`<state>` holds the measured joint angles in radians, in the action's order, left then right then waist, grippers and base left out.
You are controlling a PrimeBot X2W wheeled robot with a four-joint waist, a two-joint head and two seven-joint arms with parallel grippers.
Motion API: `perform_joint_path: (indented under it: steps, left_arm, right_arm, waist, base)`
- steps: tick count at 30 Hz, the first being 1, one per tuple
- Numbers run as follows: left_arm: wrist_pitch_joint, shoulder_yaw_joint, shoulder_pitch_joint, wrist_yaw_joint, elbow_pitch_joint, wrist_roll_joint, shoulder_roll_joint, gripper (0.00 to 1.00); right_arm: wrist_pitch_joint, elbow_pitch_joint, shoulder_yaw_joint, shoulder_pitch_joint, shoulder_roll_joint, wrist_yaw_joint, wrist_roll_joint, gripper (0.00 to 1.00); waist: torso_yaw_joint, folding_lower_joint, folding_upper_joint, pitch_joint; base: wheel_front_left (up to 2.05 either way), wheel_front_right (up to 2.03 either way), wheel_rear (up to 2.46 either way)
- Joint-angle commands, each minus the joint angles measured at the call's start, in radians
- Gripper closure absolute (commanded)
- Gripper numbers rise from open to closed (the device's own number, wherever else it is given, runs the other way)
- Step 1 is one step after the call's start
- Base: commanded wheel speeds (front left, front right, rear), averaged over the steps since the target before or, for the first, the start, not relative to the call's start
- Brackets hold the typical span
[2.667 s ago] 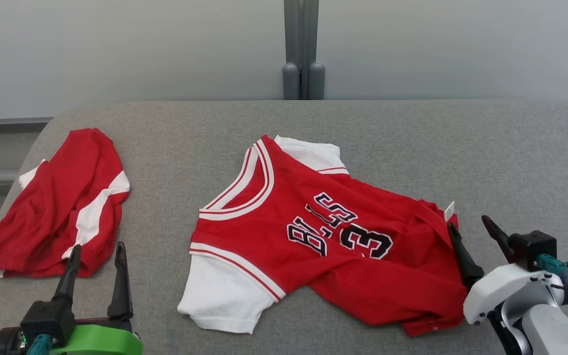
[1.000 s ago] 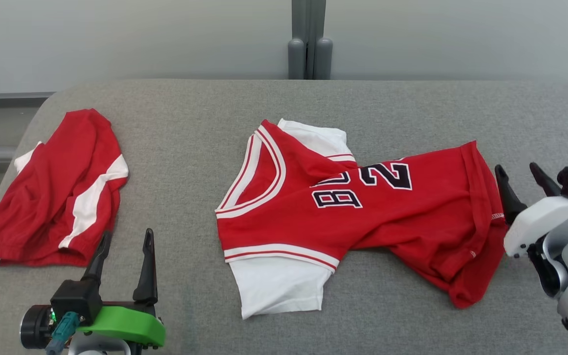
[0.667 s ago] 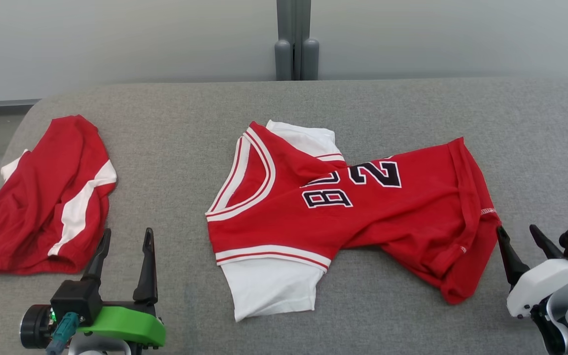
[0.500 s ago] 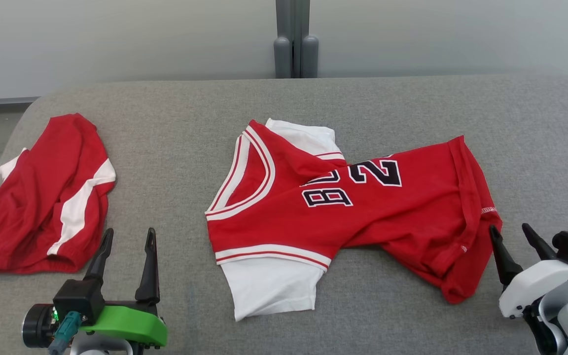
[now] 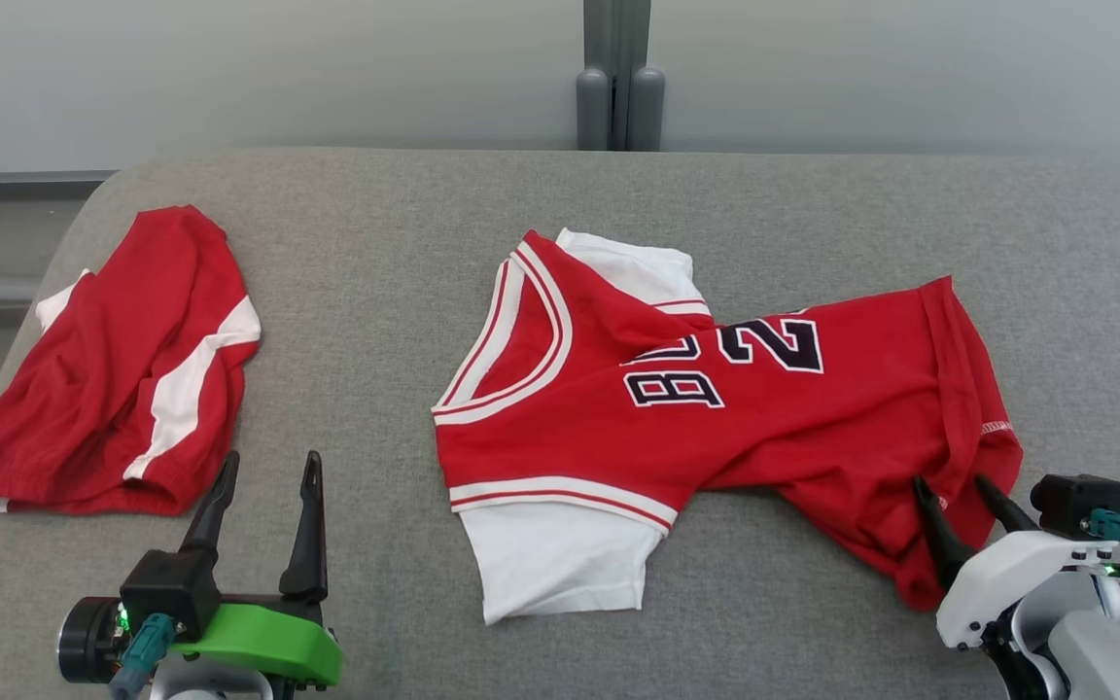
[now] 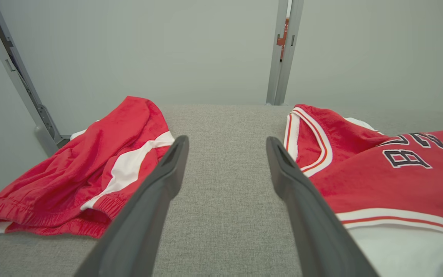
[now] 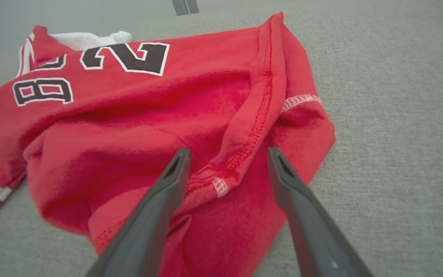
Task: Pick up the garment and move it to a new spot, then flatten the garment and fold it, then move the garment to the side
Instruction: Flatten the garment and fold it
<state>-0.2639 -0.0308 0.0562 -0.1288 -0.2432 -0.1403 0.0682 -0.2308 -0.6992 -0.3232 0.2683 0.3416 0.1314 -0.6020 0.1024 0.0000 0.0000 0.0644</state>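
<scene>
Ahead of both arms you have the grey padded table [image 5: 375,243]. Your red jersey [image 5: 764,428] lies crumpled and twisted on it. It starts right under the tips of your right gripper [image 5: 950,480] and runs away from them toward your left. The neck opening and white sleeves are at the end farthest from that gripper, with the dark numerals in between. A smaller bunched pair of red and white shorts [image 5: 103,379] sits just beyond your left gripper [image 5: 270,457], on its outer side and well apart from the jersey. That left gripper is released, its fingers spread wide over bare table and touching neither garment. Your right gripper is released too. Its two fingers stand apart over the jersey's nearest bottom corner, and the stitched hem fold [image 7: 252,123] runs away between them. You cannot tell whether the tips press the cloth. A small white stitch mark [image 7: 219,187] sits on that hem between the fingers.
</scene>
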Motion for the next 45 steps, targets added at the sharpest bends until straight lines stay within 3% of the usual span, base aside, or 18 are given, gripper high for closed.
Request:
perform_joint_path:
  steps: [1,2,3,4,11,22,29,36,45]
  left_arm:
    - [-0.001,0.000,0.005,-0.002,-0.002,-0.002,-0.001,0.00]
    - [-0.001,-0.001,0.007,-0.002,-0.002,-0.001,-0.001,0.00]
    - [-0.001,-0.002,0.008,-0.002,-0.003,-0.001,-0.001,0.00]
    - [-0.001,-0.002,0.008,-0.002,-0.004,-0.001,-0.001,0.00]
    - [-0.001,0.015,-0.018,-0.002,-0.006,0.002,0.002,0.00]
    - [-0.001,0.014,-0.004,-0.002,-0.001,0.001,-0.004,0.00]
    - [-0.001,0.012,-0.010,-0.002,-0.009,-0.002,-0.007,0.00]
    - [-0.001,0.023,-0.045,-0.002,-0.010,-0.005,-0.010,0.00]
    - [-0.001,0.026,-0.043,-0.002,-0.010,-0.009,-0.013,0.00]
  right_arm:
    - [0.009,-0.023,-0.005,0.014,-0.007,-0.001,-0.006,0.00]
    - [0.012,-0.041,-0.010,0.020,-0.014,-0.001,-0.014,0.31]
    - [0.017,-0.054,-0.016,0.026,-0.019,-0.001,-0.018,0.72]
    - [0.017,-0.065,-0.023,0.031,-0.024,-0.001,-0.023,1.00]
    - [-0.022,-0.068,-0.047,0.056,-0.011,-0.001,-0.036,1.00]
    - [-0.035,0.095,-0.012,0.174,0.123,-0.001,0.027,1.00]
    - [-0.035,0.168,-0.082,0.231,0.128,-0.001,0.017,1.00]
    - [-0.035,0.308,-0.083,0.064,0.131,-0.001,0.003,1.00]
    - [-0.035,0.464,-0.029,-0.291,0.135,-0.001,-0.029,1.00]
  waist:
    - [0.007,0.0000,0.0000,0.003]
    - [0.009,0.0000,0.0000,0.004]
    - [0.011,0.0000,0.0000,0.004]
    - [0.012,0.0000,0.0000,0.004]
    - [-0.004,0.0000,0.0000,-0.016]
    - [-0.064,0.0000,0.0000,-0.018]
    - [-0.069,0.0000,0.0000,-0.029]
    - [-0.075,0.0000,0.0000,-0.050]
    - [-0.110,0.0000,0.0000,-0.046]
  base:
    - [0.00,0.00,0.00]
    - [0.00,0.00,0.00]
    - [0.00,0.00,0.00]
    - [0.00,0.00,0.00]
    - [0.00,0.00,0.00]
    - [0.00,0.00,0.00]
    - [0.00,0.00,0.00]
    - [0.00,0.00,0.00]
    - [0.00,0.00,0.00]
